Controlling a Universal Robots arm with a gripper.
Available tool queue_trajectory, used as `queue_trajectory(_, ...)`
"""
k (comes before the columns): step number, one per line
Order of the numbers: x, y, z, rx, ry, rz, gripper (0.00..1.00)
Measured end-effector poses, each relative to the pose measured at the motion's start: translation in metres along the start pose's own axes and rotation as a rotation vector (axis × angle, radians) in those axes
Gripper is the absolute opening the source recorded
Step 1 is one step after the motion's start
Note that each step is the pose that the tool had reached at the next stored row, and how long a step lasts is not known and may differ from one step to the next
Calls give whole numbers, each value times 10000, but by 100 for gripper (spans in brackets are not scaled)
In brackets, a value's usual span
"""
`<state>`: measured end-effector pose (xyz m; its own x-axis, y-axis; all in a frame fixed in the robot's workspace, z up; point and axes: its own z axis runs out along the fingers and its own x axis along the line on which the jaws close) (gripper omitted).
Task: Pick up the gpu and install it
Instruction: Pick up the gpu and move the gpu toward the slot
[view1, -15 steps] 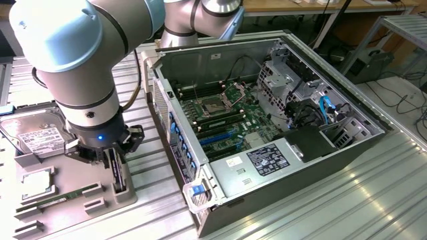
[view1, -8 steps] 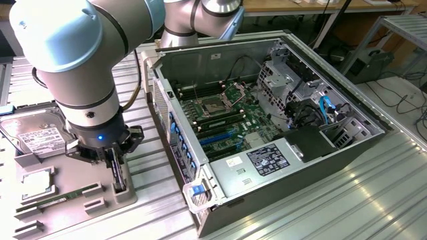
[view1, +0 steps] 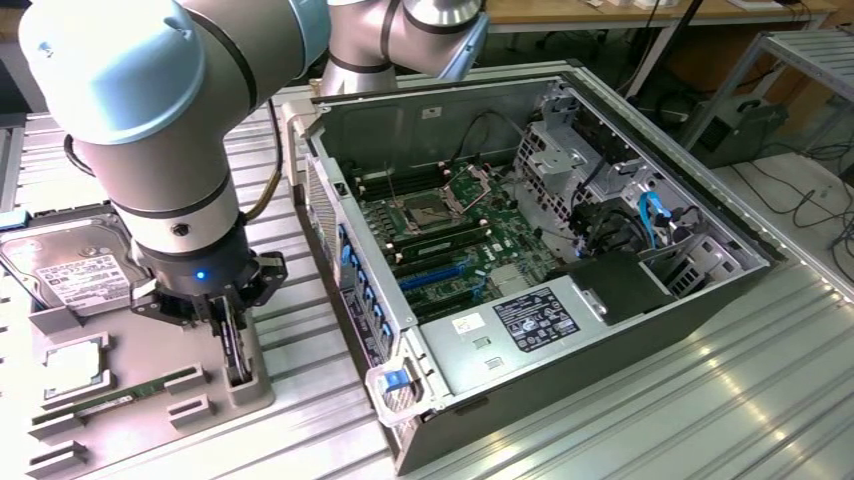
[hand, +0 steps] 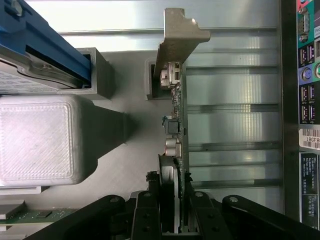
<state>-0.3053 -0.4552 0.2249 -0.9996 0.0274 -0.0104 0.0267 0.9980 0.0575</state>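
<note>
The gpu (hand: 178, 125) stands on edge in a slot of the grey holder (view1: 147, 350), its green board thin and its silver end bracket (hand: 181, 30) at the far end. My gripper (hand: 172, 212) reaches down over the card, and its black fingers (hand: 150, 212) press on both faces near the round fan. In the exterior view the gpu (view1: 239, 362) is a thin dark strip under the gripper (view1: 227, 330), to the left of the open computer case (view1: 534, 250). The card's lower edge sits in the holder's slot.
A silver hard drive (view1: 67, 265) and a narrow memory stick (view1: 127, 395) lie in the same holder. The motherboard (view1: 441, 230) with blue slots (view1: 427, 278) lies open inside the case. The case's rear port panel (hand: 307, 75) is close beside the card. Ribbed metal table all around.
</note>
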Motion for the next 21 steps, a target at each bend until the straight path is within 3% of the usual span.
queue_trajectory(21, -1, 5, -94, -20, 5, 1, 28)
